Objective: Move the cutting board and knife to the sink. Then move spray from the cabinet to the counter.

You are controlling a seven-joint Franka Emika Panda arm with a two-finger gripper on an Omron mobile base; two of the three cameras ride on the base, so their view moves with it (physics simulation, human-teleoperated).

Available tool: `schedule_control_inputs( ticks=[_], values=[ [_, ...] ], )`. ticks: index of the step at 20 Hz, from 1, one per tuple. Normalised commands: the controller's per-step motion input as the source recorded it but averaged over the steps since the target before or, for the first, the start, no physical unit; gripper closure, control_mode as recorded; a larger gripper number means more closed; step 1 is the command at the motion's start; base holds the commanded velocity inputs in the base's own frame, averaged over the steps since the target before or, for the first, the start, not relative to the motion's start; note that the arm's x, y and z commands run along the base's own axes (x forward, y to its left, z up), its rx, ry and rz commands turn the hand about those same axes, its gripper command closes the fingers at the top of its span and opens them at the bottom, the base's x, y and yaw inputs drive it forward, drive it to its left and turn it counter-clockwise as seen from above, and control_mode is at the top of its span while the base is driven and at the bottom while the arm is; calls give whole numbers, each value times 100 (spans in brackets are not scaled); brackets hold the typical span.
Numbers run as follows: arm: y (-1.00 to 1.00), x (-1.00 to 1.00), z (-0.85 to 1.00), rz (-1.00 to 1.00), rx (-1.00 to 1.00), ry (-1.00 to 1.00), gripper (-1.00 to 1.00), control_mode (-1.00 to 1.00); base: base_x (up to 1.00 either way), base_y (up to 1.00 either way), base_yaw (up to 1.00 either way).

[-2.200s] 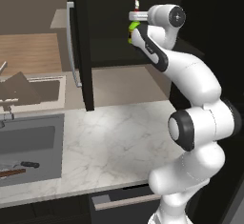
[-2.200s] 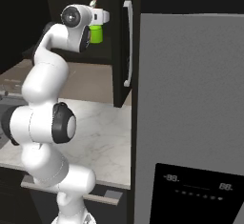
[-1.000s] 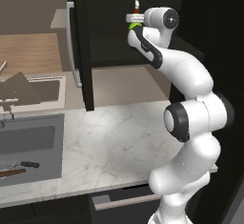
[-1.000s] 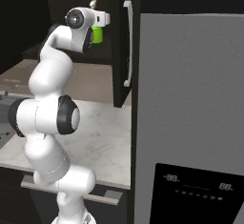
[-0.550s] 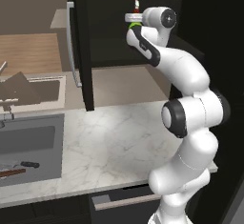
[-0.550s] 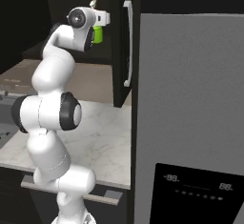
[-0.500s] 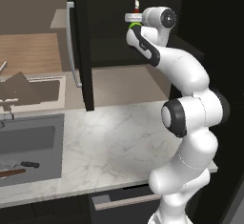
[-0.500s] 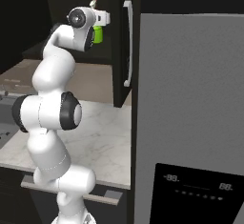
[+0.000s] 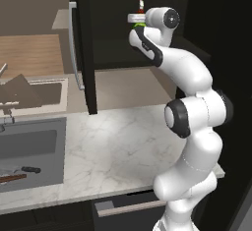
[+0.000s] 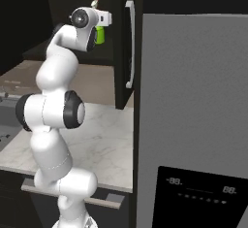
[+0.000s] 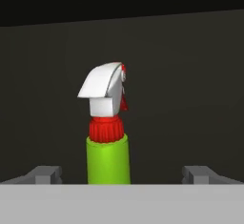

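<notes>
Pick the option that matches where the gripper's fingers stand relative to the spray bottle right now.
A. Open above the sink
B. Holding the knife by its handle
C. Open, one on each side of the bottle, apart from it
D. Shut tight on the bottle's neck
C: in the hand view the fingertips stand wide on either side of the green spray, with clear gaps, so the gripper is open.

Smooth plastic look on the spray point(image 11: 108, 158), matt green body, white-and-red head. Veined marble, faintly glossy, on the counter point(image 9: 118, 146). Dull grey metal for the sink point(image 9: 34, 149). Matt near-black panels on the cabinet point(image 9: 87, 48), brushed silver bar handle point(image 10: 129, 45).
</notes>
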Motion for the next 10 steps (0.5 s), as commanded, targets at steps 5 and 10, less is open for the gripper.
schedule_control_inputs(
  ticks=[5,10],
  values=[
    [4,16,-6,0,0,0,-100,-100,0,0,0],
    [2,15,-7,0,0,0,-100,-100,0,0,0]
  ],
)
